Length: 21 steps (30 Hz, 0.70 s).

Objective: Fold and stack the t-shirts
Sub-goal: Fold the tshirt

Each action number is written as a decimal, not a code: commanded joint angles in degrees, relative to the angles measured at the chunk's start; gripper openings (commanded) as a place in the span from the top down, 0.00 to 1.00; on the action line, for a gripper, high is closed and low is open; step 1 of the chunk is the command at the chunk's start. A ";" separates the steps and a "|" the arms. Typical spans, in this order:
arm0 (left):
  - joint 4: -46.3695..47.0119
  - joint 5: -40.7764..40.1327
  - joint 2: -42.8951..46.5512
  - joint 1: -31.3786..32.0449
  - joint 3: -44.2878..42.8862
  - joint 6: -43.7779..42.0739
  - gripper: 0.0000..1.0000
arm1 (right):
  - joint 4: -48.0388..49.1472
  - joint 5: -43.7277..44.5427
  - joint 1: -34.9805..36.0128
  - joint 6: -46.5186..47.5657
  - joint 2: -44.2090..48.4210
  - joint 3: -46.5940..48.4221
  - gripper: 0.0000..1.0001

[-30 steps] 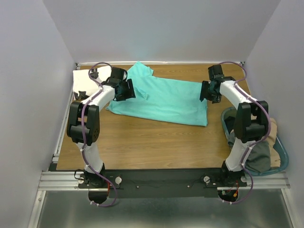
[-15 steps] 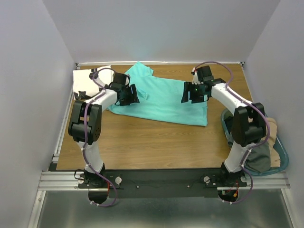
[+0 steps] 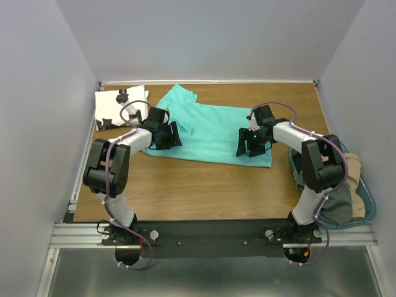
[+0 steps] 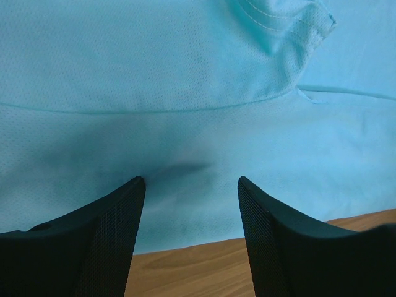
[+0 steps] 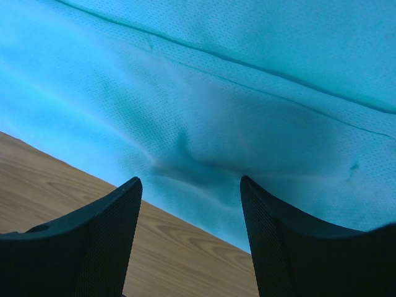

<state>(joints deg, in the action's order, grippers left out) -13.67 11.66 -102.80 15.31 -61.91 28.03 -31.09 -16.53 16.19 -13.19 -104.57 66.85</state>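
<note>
The turquoise t-shirt [image 3: 213, 133] lies partly folded across the far middle of the table. The white t-shirt with black marks [image 3: 117, 106] lies folded at the far left. My left gripper [image 3: 174, 136] is open, low over the turquoise shirt's near left edge; in the left wrist view [image 4: 190, 185] its fingers straddle the cloth edge with wood below. My right gripper [image 3: 246, 145] is open over the shirt's near right edge; the right wrist view [image 5: 190, 185] shows a small wrinkle of cloth [image 5: 185, 154] between its fingers.
A teal basket [image 3: 359, 198] with several grey and tan garments stands off the table's right side. The wooden table [image 3: 204, 185] has white walls behind and at both sides.
Both grippers came down and toward me, from the shirt's far side to its near edge. The turquoise shirt shifted slightly toward me; the white shirt has not changed.
</note>
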 commanded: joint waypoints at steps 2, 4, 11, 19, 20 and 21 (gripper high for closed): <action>-4.34 0.47 4.62 0.86 6.97 2.55 0.30 | -0.72 -1.39 0.07 -3.06 3.23 -5.58 0.28; -4.70 0.56 7.25 1.39 9.60 3.61 0.30 | -1.16 -1.48 -0.01 -4.64 5.07 -8.13 0.28; -4.96 1.87 15.86 3.93 17.96 8.17 0.30 | -6.42 -0.61 0.07 -6.41 10.26 -14.55 0.27; -10.49 0.82 25.97 6.31 20.08 10.11 0.30 | -9.77 -3.06 0.07 -5.97 17.12 -17.81 0.27; -11.11 0.65 26.60 6.31 19.38 10.03 0.30 | -10.56 -3.24 0.07 -5.62 17.65 -17.28 0.27; -12.07 0.38 27.12 6.31 18.41 9.76 0.30 | -11.00 -3.24 -0.01 -5.44 18.43 -15.36 0.27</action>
<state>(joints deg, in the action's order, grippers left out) -21.30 12.71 -79.46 21.56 -41.15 37.01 -38.06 -18.37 16.19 -19.38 -89.32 49.50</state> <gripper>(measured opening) 0.700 0.726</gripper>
